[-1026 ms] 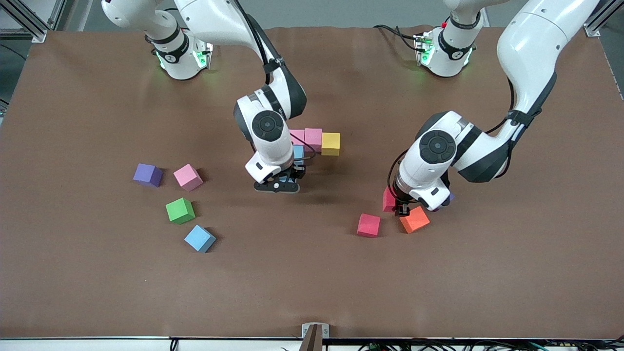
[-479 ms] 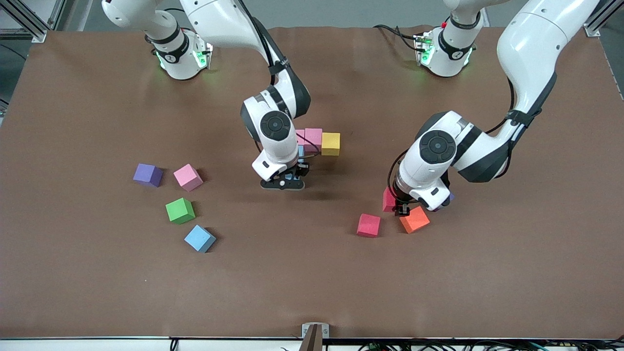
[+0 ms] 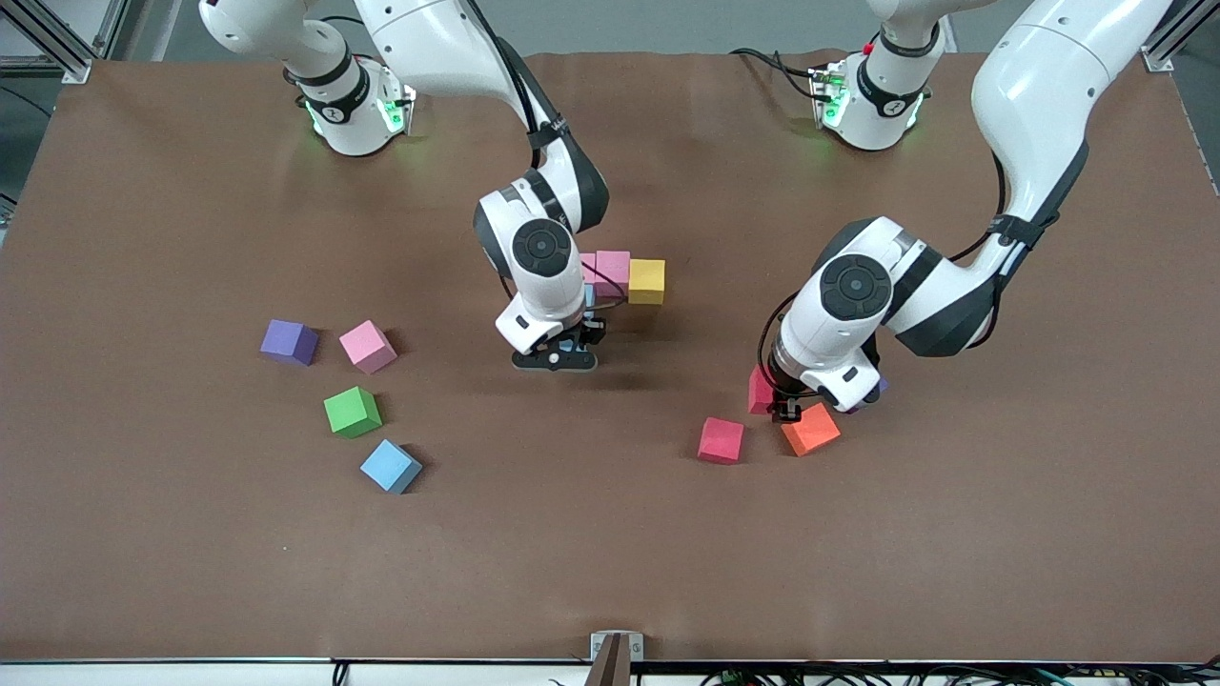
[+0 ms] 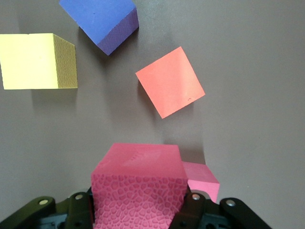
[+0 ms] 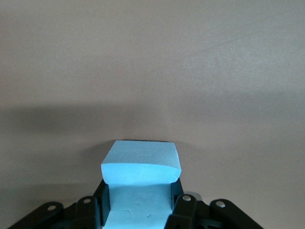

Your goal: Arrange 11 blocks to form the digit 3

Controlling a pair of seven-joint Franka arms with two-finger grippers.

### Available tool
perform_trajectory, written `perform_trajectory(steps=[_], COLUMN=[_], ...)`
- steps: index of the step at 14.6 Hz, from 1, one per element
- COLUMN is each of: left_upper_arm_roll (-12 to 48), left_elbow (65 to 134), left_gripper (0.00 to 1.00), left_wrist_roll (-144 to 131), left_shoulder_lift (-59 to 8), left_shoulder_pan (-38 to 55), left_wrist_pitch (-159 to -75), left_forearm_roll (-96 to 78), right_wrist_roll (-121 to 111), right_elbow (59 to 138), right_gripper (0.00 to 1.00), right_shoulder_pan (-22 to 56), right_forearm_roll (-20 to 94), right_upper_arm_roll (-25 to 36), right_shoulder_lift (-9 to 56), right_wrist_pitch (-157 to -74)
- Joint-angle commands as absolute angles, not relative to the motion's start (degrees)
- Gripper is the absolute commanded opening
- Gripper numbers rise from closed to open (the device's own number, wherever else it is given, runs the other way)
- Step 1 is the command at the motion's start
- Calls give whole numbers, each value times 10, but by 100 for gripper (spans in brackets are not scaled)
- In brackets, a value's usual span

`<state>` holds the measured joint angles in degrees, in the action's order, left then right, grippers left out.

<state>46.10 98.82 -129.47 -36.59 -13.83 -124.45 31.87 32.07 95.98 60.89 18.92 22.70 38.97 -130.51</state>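
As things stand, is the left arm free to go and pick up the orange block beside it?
Probably not yet. The left gripper is already shut on a red block, so its fingers are occupied. The orange block itself lies uncovered on the table right beside that gripper, with nothing on top of it.

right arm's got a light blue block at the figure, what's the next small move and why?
Probably lower it and release. The right gripper is shut on the light blue block, low over the table right beside the started row of pink block and yellow block. The left gripper holds a red block and can follow.
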Motion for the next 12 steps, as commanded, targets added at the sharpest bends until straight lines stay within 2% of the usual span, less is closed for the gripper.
perform_trajectory(steps=[1, 12], left_upper_arm_roll=[464, 464], left_elbow=[991, 991], left_gripper=[47, 47], left_wrist_roll=[-1299, -1299], left_shoulder_lift=[-365, -365], left_shoulder_pan=[-143, -143], left_wrist_pitch=[-1249, -1249], left_forearm_roll=[327, 327], right_wrist_roll=[326, 325], right_elbow=[970, 975], right_gripper=[1, 1], right_shoulder_pan=[613, 613], right_forearm_roll=[205, 212], right_upper_arm_roll=[222, 222], right_shoulder_lift=[383, 389], right_wrist_pitch=[-1313, -1316])
